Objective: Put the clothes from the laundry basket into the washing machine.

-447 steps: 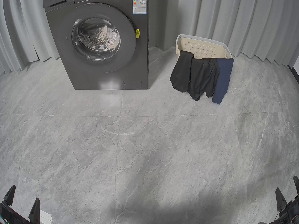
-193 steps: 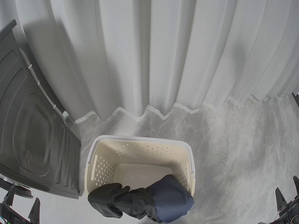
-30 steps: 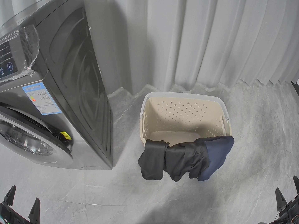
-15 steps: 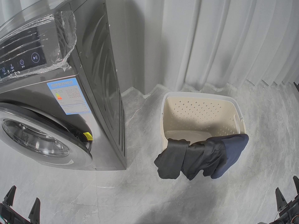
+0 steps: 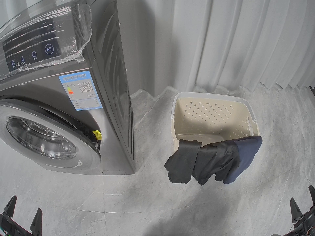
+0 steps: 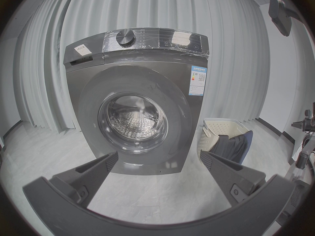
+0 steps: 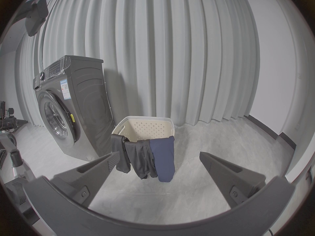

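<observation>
- Grey marbled tile floor [image 5: 197, 207]; pale pleated curtains [image 5: 229, 33] across the whole back, 10 to 2 o'clock in head view.
- Washing machine [image 5: 108, 82] at 9 o'clock in head view: dark grey front loader, standing on the floor, back close to the curtains.
- Round glass door [image 5: 42, 138] closed against the front; steel drum visible through the glass from the left wrist.
- Blue label [image 5: 80, 90] at 1 o'clock of the door, small yellow tag [image 5: 97, 135] at the door's 3 o'clock edge.
- Clear plastic film [image 5: 46, 43] wrapped over the control panel on top.
- Laundry basket [image 5: 213, 97] at 4 o'clock of frame centre, just beside the machine's side but apart from it; cream, perforated walls, pale rim, upright.
- Clothes draped over the basket's near rim, 6 o'clock side, hanging down outside toward the floor.
- Black garment [image 5: 182, 163] at the 9 o'clock end, second black garment [image 5: 215, 163] in the middle, overlapping the first.
- Navy garment [image 5: 246, 151] at the 3 o'clock end, touching the middle one.
- Basket bottom bare behind them.
- Left gripper [image 5: 25, 204] low at 7 o'clock, spread wide, holding nothing, facing the machine door, well apart from it.
- Right gripper [image 5: 302, 194] low at 5 o'clock, spread wide, holding nothing, facing the basket and hanging clothes, well apart.
</observation>
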Controlling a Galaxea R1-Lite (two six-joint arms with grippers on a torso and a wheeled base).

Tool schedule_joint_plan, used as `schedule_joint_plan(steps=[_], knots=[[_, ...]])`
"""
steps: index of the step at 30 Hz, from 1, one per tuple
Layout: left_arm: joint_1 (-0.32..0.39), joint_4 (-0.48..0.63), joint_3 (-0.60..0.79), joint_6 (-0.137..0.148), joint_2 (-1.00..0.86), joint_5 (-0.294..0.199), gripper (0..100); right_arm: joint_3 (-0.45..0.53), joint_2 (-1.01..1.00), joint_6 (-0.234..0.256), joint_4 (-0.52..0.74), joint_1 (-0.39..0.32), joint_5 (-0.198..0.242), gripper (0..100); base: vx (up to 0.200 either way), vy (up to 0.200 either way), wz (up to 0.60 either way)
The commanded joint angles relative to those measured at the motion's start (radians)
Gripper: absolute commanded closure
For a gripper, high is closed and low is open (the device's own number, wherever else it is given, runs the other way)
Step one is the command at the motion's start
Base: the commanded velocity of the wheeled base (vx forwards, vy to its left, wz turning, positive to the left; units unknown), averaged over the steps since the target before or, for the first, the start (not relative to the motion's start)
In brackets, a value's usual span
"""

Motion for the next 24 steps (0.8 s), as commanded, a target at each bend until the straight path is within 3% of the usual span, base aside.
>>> schedule_joint_plan(steps=[1, 24], knots=[[0.000, 0.000, 0.016, 0.000, -0.017, 0.000, 0, 0.018, -0.010, 0.000, 0.000, 0.000, 0.001, 0, 0.000, 0.200, 0.00], [0.000, 0.000, 0.016, 0.000, -0.017, 0.000, 0, 0.018, -0.010, -0.002, 0.000, 0.000, 0.001, 0, 0.000, 0.200, 0.00]])
